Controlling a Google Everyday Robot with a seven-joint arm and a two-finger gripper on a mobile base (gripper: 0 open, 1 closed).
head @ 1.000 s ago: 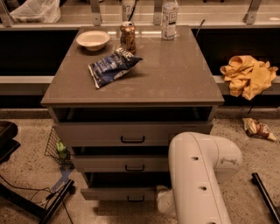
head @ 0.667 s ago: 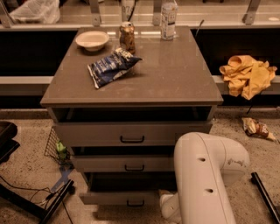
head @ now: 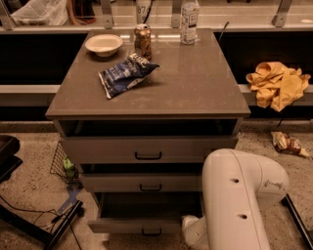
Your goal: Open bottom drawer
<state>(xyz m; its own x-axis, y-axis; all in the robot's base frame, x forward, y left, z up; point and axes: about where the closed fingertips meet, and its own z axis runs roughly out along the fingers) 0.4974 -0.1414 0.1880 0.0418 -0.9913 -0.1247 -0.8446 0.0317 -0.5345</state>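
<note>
The bottom drawer (head: 122, 226) is the lowest of three in the grey-brown cabinet (head: 146, 105). It stands pulled out, with a dark gap above its slim front and its small black bar handle (head: 150, 232) showing. My white arm (head: 239, 205) fills the lower right, and its wrist (head: 192, 231) reaches down just right of that drawer's front. My gripper is partly visible just left of the arm at the bottom edge. The middle drawer (head: 142, 182) and the top drawer (head: 146, 149) also sit slightly out.
On the cabinet top are a white bowl (head: 103, 44), a can (head: 143, 41), a blue chip bag (head: 126, 73) and a bottle (head: 189, 14). A yellow cloth (head: 276, 83) lies on the right ledge, a wrapper (head: 287, 143) on the floor. A wire basket (head: 66, 163) and black stand (head: 29, 224) are at left.
My arm has shifted to the right. The bottom drawer's front has come out a little further toward the camera.
</note>
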